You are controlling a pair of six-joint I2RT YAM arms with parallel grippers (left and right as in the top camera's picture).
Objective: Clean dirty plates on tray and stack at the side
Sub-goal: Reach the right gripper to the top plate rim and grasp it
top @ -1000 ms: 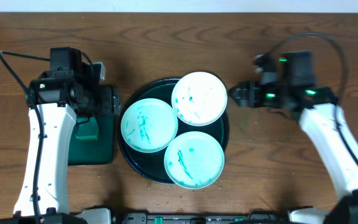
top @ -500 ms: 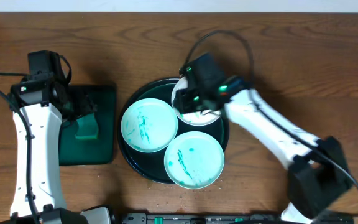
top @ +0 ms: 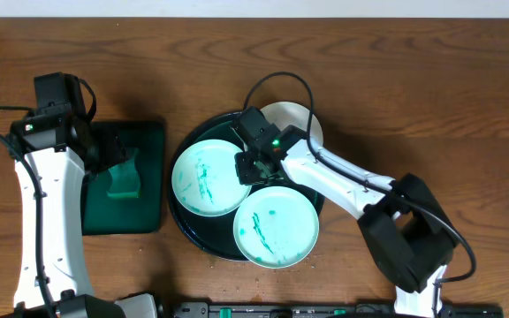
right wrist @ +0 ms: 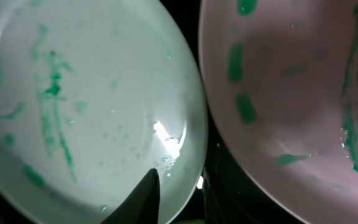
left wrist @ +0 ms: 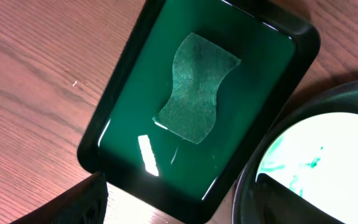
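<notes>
Three white plates smeared with teal lie on the round dark tray (top: pixel 178 218): a left plate (top: pixel 203 177), a front plate (top: pixel 277 228) and a back plate (top: pixel 294 121) half hidden under my right arm. My right gripper (top: pixel 249 167) sits at the left plate's right rim. In the right wrist view one fingertip (right wrist: pixel 146 198) rests on the inside of that plate (right wrist: pixel 92 93), the jaws are drawn narrow over its rim, and another plate (right wrist: pixel 291 93) lies beside it. My left gripper (left wrist: pixel 188 211) hangs open over the back left part of the rectangular tray, holding nothing.
A small dark-green rectangular tray (left wrist: pixel 104 134) left of the round tray holds a green sponge (left wrist: pixel 194 87). Bare wooden tabletop (top: pixel 431 79) surrounds both trays. The right arm's cable (top: pixel 277 81) loops above the round tray.
My right arm swung from the table's right side over the round tray and came down at the left plate's rim, its jaws narrowing. The left arm drew back to the left.
</notes>
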